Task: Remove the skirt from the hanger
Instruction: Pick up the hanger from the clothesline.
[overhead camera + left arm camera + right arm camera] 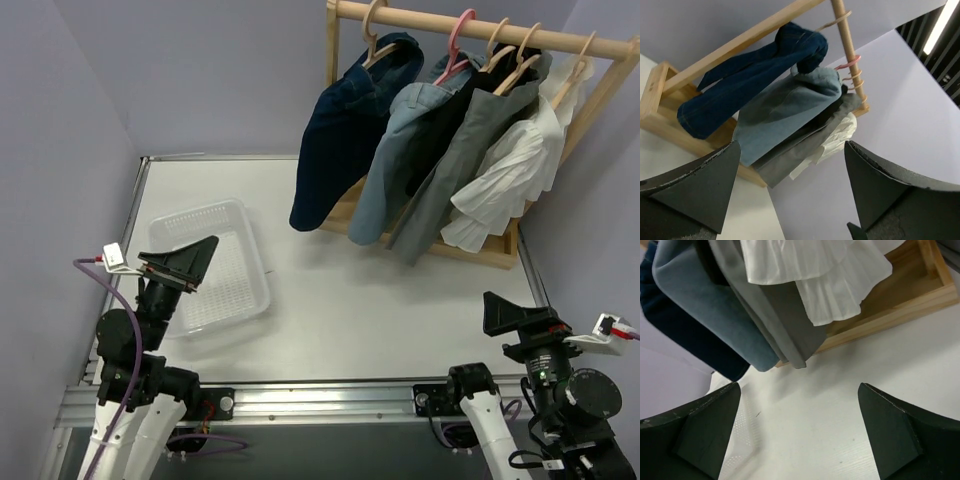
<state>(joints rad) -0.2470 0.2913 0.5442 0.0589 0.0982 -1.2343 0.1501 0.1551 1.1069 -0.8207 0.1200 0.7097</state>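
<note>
The long mid-grey skirt [462, 158] hangs on the wooden rack from a pale wood hanger [518, 72], between a light-blue denim garment and a white blouse. Its hem reaches lowest of all the clothes. The left wrist view shows the skirt [790, 159] beneath the denim, and the right wrist view shows its hem [785, 315] above the table. My left gripper [185, 262] [791, 145] hovers open over the basket, far from the rack. My right gripper [510, 312] [799, 386] stands open near the table's front right, holding nothing.
A clear plastic basket [210, 262] sits at the left. The wooden rack [480, 22] fills the back right, also carrying dark jeans [345, 130], light-blue denim [400, 150] on a pink hanger [458, 45], and a white ruffled blouse [510, 170]. Walls close in on both sides.
</note>
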